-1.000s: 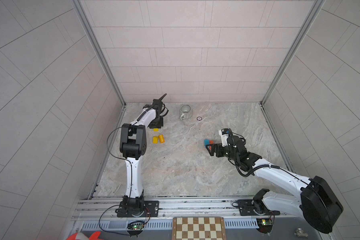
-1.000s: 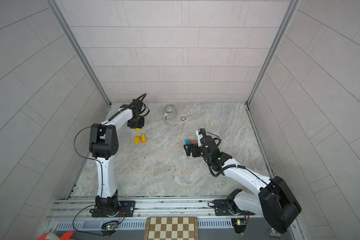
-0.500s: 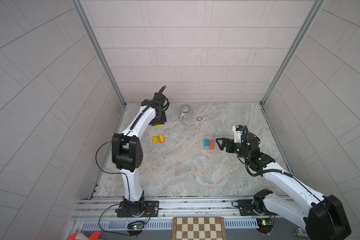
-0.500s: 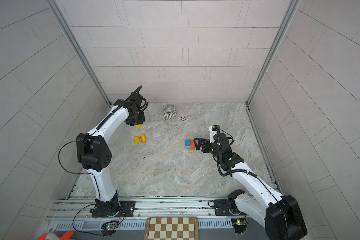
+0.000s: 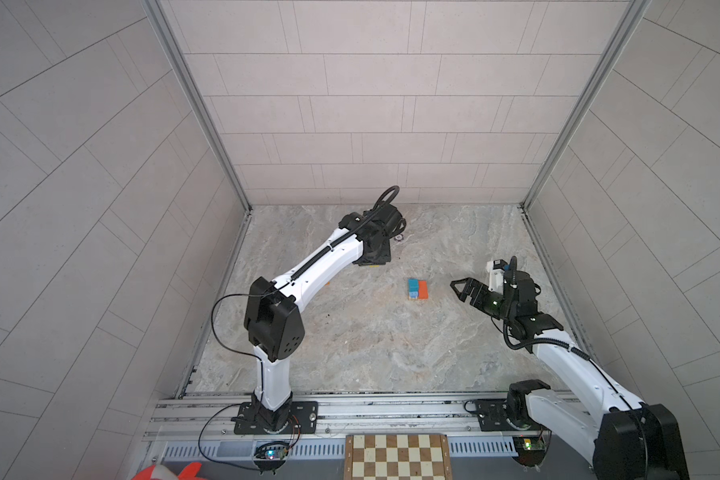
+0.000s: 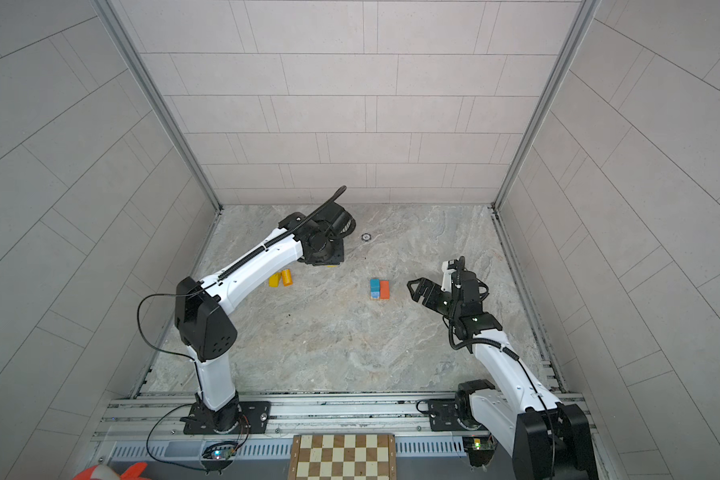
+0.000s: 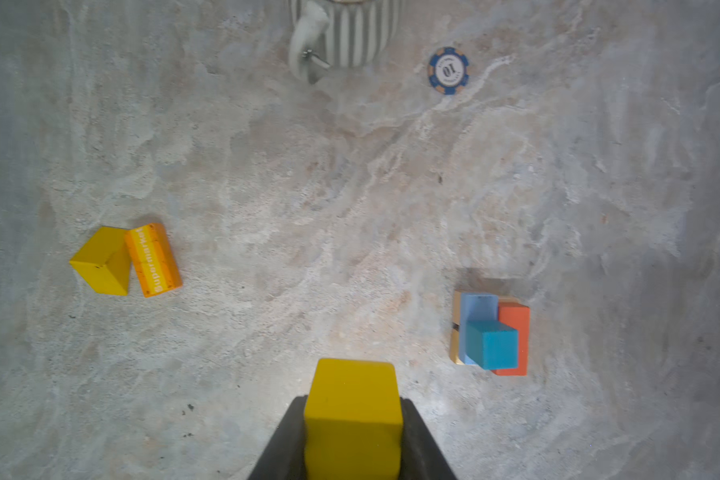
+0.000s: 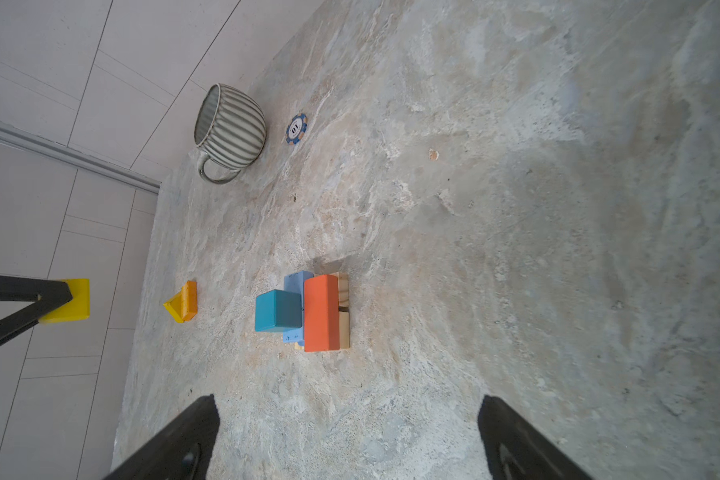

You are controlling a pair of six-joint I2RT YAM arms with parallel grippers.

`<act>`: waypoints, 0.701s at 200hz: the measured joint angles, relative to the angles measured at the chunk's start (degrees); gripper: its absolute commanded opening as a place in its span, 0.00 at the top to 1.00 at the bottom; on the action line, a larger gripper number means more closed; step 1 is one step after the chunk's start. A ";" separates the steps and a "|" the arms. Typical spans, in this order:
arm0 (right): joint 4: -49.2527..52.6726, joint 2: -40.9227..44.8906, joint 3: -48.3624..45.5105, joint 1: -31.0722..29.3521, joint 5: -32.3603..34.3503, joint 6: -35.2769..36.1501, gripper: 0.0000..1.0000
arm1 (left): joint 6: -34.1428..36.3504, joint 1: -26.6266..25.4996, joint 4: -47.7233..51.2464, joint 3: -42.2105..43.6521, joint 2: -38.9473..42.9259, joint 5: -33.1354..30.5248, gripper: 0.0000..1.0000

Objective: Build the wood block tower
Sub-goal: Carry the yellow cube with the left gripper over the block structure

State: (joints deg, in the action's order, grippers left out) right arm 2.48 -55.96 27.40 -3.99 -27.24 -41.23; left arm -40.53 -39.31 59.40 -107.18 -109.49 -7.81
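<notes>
Desk: marbled grey desk point(image 5: 371, 353), pale tiled walls point(image 5: 350, 104) all round.
Tower: wood block tower point(image 5: 417, 289) stands low, just right of centre in both top views, with a teal cube point(image 7: 491, 343) topmost.
Left jaws: narrow, clamped on a yellow block point(image 7: 352, 415) (up-left of the tower).
Right jaws: spread wide, just right of the tower.
Loose: yellow wedge point(image 7: 102, 262) touching an orange block point(image 7: 154, 259).
</notes>
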 measured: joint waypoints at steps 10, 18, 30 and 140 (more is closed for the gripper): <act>-0.07 -0.42 0.00 0.83 -0.70 -0.02 0.01 | -1.31 -1.57 -0.02 -1.40 -0.94 -0.35 0.73; -0.07 -0.81 0.00 1.40 -1.14 -0.09 0.01 | -2.32 -2.67 0.04 -2.45 -1.70 -0.61 0.73; -0.09 -1.64 0.00 2.21 -1.81 -0.20 0.01 | -3.69 -4.02 0.02 -4.11 -3.21 -0.87 0.73; -4.33 -8.17 -1.38 4.07 -4.00 -1.29 0.01 | -10.75 -12.00 3.08 -24.87 -22.80 -1.68 0.74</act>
State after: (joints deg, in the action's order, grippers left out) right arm -1.85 -64.14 26.02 0.08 -31.24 -42.52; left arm -51.29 -51.31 62.48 -132.05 -132.29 -9.50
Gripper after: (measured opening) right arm 0.993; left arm 0.328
